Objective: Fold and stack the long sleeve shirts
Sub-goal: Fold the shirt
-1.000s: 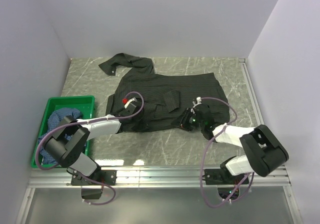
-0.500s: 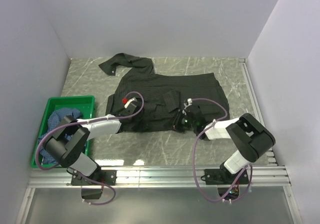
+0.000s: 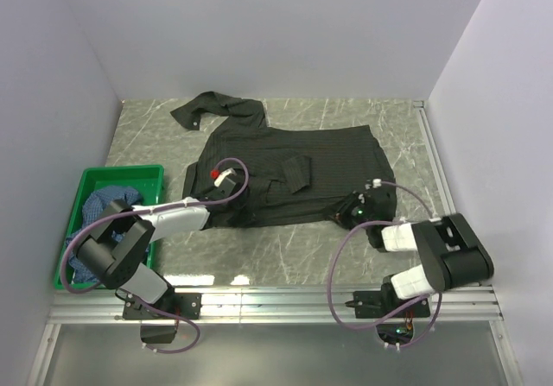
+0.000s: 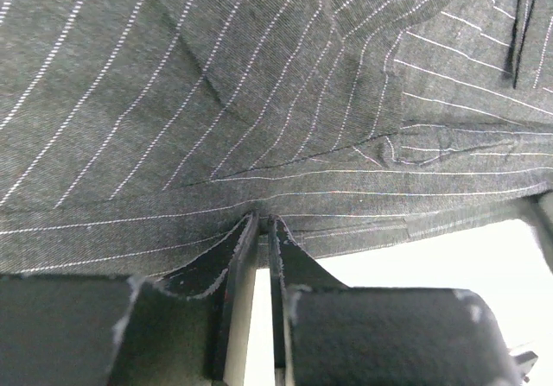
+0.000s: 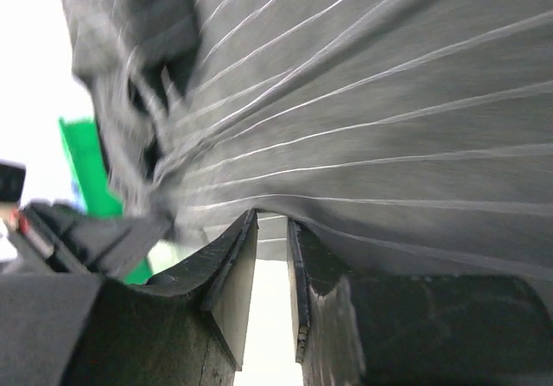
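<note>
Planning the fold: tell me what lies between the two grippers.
Top view: only the near hem of the black pinstriped shirt lies between left gripper and right gripper.

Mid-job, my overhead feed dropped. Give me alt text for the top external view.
A black shirt lies spread on the table, with the left gripper and right gripper at its near hem. A green crate at the left holds a blue shirt.
</note>
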Controlling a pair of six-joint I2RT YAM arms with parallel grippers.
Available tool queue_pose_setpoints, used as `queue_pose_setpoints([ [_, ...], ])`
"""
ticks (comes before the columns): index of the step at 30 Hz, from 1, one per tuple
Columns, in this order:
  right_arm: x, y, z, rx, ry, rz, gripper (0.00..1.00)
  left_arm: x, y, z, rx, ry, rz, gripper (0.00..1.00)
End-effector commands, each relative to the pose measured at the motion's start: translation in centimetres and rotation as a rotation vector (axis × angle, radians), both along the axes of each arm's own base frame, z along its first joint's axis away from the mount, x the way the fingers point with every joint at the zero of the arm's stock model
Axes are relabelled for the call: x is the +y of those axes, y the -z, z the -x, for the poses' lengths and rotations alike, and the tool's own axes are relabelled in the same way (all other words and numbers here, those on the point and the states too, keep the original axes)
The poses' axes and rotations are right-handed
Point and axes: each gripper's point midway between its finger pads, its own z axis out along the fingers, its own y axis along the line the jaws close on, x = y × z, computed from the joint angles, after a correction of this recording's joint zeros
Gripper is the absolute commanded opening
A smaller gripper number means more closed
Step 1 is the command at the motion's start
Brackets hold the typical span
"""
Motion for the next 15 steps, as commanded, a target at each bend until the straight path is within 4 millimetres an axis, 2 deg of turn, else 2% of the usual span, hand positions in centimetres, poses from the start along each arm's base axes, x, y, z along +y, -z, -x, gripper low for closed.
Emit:
queue_pose_setpoints([
  [1,-4.6,2.1,1.0,0.080,0.122,0.142,0.28,2.4,0.6,0.7,0.028,-0.040,-0.094,0.18],
  [2,-4.7,1.3,0.4,0.071,0.129,0.147,0.28,2.4,0.5,0.7,0.027,-0.039,-0.095,0.19],
  [3,-5.6,1.5,1.1,0.124,0.160,0.189,0.28,2.4,0.4,0.7,0.026,-0.036,-0.092,0.20],
  [4,-5.8,1.0,0.9,0.123,0.162,0.211,0.28,2.2,0.0,0.5,0.017,-0.032,-0.087,0.22],
  [5,-5.9,-0.6,-0.1,0.082,0.161,0.223,0.28,2.1,-0.3,0.4,0.013,-0.028,-0.085,0.24],
  [7,-6.3,-2.9,-0.5,0.007,0.132,0.293,0.30,1.7,-1.7,0.0,-0.011,-0.025,-0.067,0.28],
  [8,-6.0,-5.1,-1.6,-0.074,0.089,0.340,0.32,1.7,-2.2,-0.2,-0.020,-0.028,-0.063,0.34],
  [9,-6.0,-5.9,-1.6,-0.089,0.065,0.372,0.34,1.8,-3.1,-0.2,-0.030,-0.034,-0.060,0.38],
  [10,-6.1,-6.7,-2.1,-0.112,0.051,0.408,0.38,1.7,-4.3,-0.9,-0.058,-0.040,-0.056,0.51],
  [11,-5.4,-8.2,-2.7,-0.151,-0.011,0.457,0.39,1.6,-5.1,-1.2,-0.071,-0.039,-0.051,0.58],
  [13,-4.9,-9.4,-3.5,-0.183,-0.044,0.527,0.47,1.5,-7.4,-2.0,-0.107,-0.036,-0.041,0.72],
  [15,-2.4,-11.3,-4.4,-0.247,-0.142,0.591,0.51,1.9,-8.9,-2.7,-0.135,-0.043,-0.042,0.77],
])
